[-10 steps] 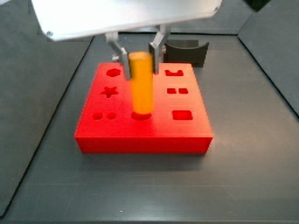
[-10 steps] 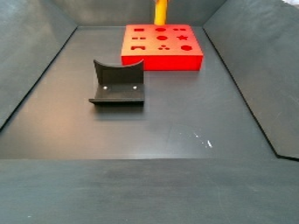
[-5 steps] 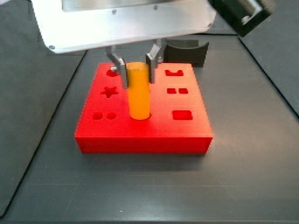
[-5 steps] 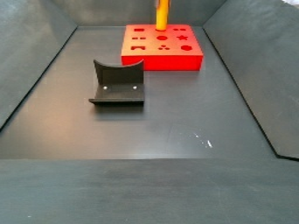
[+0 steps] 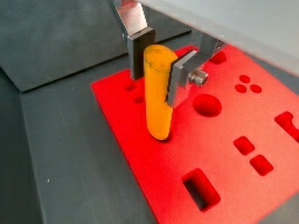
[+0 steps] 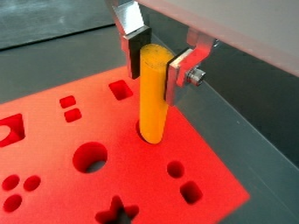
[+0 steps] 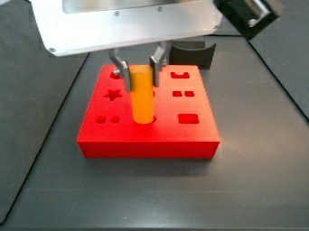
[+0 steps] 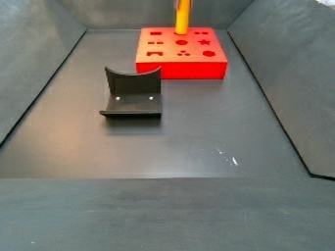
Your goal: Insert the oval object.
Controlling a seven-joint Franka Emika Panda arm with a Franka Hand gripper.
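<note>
The oval object, a tall orange-yellow peg, stands upright between my gripper's fingers, which are shut on its upper part. It shows the same way in a wrist view, with the gripper round its top. Its lower end is at the edge of a hole in the top of the red block, near the middle of one side. In a side view the peg rises from the red block under the gripper. In a side view only the peg shows above the block; the gripper is out of frame.
The red block has several other shaped holes: a round one, a star and squares. A dark grey curved holder stands on the dark floor, also seen behind the block. Sloping walls bound the floor.
The gripper has come down with the peg since one second ago, and the whole peg still shows above the block. Little has changed in the last half second.
</note>
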